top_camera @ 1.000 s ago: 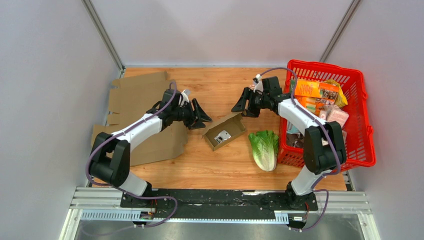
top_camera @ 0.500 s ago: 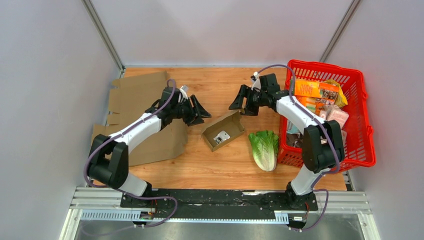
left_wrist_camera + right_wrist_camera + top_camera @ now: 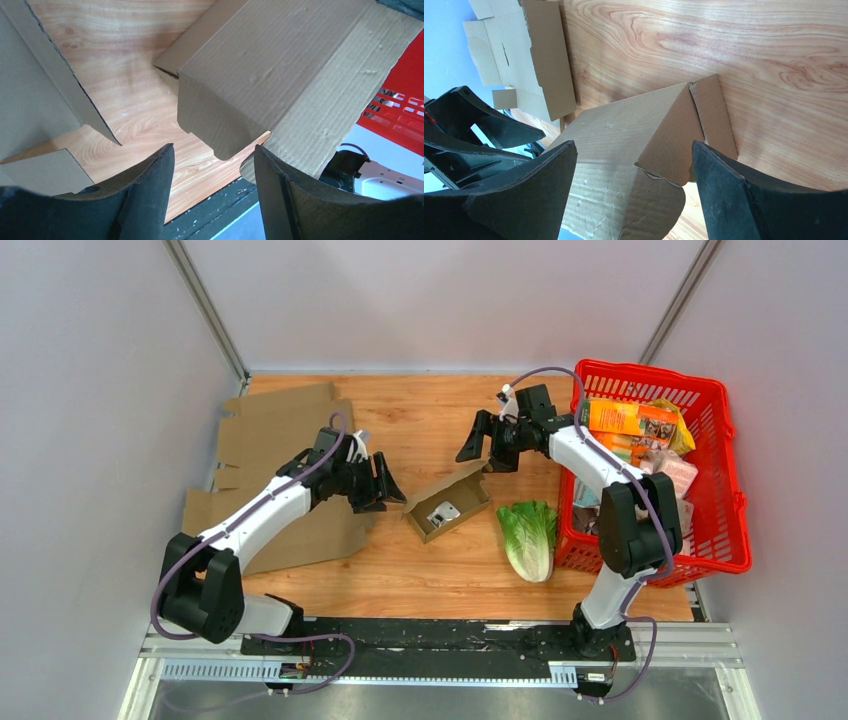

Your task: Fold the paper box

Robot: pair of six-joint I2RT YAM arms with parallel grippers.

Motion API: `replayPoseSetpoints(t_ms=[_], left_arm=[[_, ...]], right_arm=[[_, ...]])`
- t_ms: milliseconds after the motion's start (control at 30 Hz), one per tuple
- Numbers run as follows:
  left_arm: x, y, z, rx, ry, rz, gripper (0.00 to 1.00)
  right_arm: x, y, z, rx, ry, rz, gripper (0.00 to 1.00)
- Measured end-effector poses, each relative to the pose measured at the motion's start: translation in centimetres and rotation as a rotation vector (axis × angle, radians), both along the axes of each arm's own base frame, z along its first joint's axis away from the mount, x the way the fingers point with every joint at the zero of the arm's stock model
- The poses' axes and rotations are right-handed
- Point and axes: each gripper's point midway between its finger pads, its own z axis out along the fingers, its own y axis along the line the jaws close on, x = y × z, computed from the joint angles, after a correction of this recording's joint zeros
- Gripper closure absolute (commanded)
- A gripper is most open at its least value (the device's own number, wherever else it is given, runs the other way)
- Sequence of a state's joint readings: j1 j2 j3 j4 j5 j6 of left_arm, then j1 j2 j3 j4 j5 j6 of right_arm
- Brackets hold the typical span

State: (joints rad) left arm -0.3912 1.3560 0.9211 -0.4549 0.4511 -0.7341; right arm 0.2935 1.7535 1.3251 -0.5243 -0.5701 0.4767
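Paper box point(image 3: 447, 502): sitting open-topped near the middle of the surface point(image 3: 430, 410), turned at an angle to its edges; one flap is standing up on the far side, and the end wall toward the left edge is hanging loose.
Inside the box: a small white-and-grey item point(image 3: 443, 512) is lying on the floor of the box; I cannot tell what it is.
Left gripper point(image 3: 385, 488): reaching in from the left edge, with its jaws standing partly open and gripping nothing; its tips are hovering just beside the box's left end, and the wrist view is showing that end wall just ahead of the fingers.
Right gripper point(image 3: 480, 455): hanging just beyond the far side of the box, jaws spread wide and holding nothing; its wrist view is showing the raised flap ahead, between the fingers, apart from them.
Flat cardboard sheets point(image 3: 270, 430): lying spread along the left edge, partly under the left arm.
Romaine lettuce point(image 3: 530, 535): lying just right of the box, toward the near edge.
Red basket point(image 3: 725, 470): sitting along the right edge, holding packaged groceries.
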Motion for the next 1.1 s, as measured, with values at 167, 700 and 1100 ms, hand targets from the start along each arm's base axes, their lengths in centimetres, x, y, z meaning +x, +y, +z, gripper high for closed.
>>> replayPoseSetpoints(t_ms=[167,700,1100], left_arm=[[-0.7,-0.2,-1.0,-0.03,0.021,0.008,0.27],[2.1,-4.1,-0.1,-0.475,0.041,0.202,0.25],[3.9,-3.0,2.7,-0.422,-0.071,0.207,0.27]], right_arm=[[-0.1,0.0,0.0,0.0,0.0,0.003,0.12],[-0.2,1.1,-0.1,0.069,0.041,-0.034,0.12],[0.8,-1.8,-0.4,-0.139,-0.051,-0.089,0.0]])
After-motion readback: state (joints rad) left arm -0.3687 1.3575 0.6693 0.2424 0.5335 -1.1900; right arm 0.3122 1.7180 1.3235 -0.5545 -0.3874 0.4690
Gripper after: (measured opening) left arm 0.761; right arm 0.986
